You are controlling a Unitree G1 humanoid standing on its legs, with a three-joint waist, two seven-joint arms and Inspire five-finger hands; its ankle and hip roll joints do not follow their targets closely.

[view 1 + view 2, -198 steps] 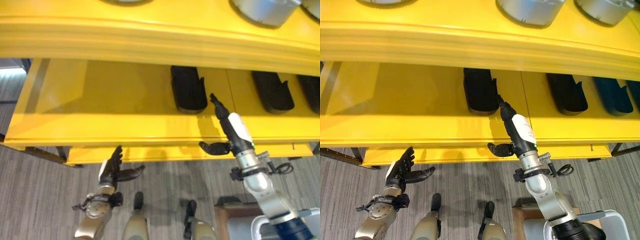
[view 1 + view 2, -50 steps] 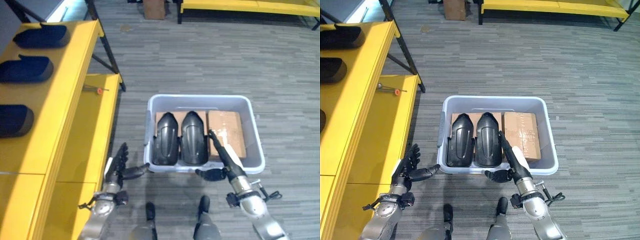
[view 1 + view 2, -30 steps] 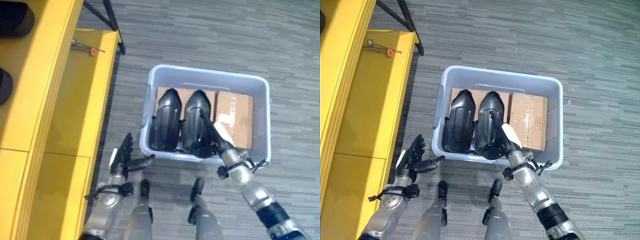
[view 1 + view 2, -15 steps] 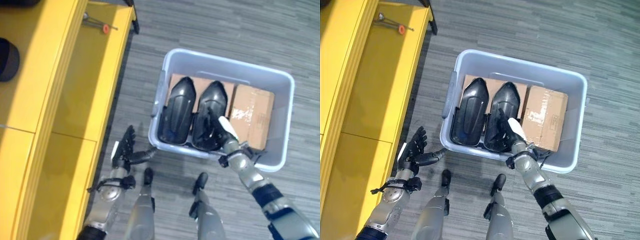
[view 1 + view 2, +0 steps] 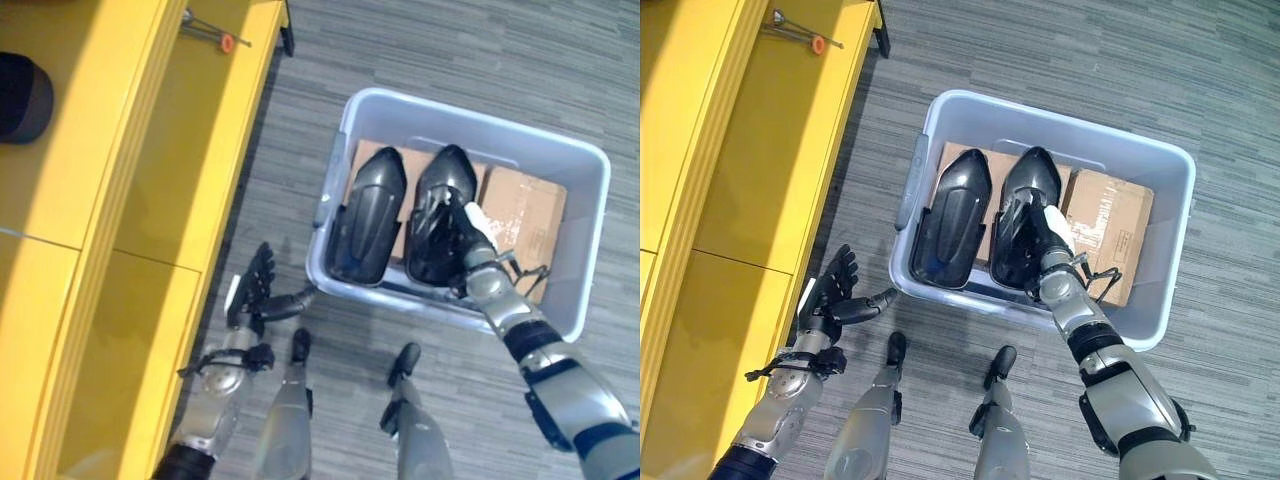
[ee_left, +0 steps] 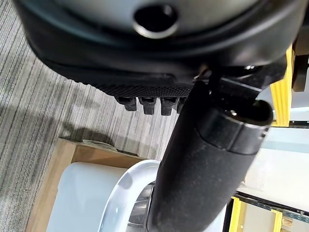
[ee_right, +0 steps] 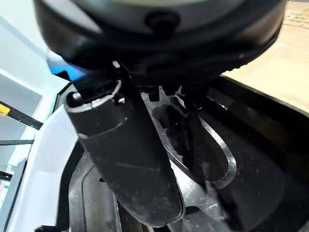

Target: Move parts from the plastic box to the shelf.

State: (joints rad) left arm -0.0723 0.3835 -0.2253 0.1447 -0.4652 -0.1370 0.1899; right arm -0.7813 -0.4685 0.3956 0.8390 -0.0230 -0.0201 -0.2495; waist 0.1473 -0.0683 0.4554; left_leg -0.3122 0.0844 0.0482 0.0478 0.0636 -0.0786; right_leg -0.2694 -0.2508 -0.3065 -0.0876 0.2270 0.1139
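Note:
A pale grey plastic box [image 5: 1060, 122] stands on the floor and holds two black moulded parts side by side. My right hand [image 5: 1052, 232] reaches over the near rim and lies on the right part [image 5: 1026, 190], fingers stretched along its surface and thumb apart. In the right wrist view the thumb [image 7: 130, 164] stands clear of that part [image 7: 251, 159], and nothing is pinched. The left part [image 5: 953, 218] lies untouched. My left hand [image 5: 835, 295] hangs open over the floor just left of the box's near corner, holding nothing. The yellow shelf [image 5: 740, 150] runs along the left.
A brown cardboard carton [image 5: 1108, 232] fills the right end of the box beside the parts. A thin tool with a red tip [image 5: 805, 38] lies on the shelf's lower deck. One dark part [image 5: 22, 96] sits on the upper deck at far left. Grey plank floor surrounds the box.
The view has shifted toward the box. My right hand has moved from the shelf to the box, onto the right part's middle. My left hand keeps its open pose.

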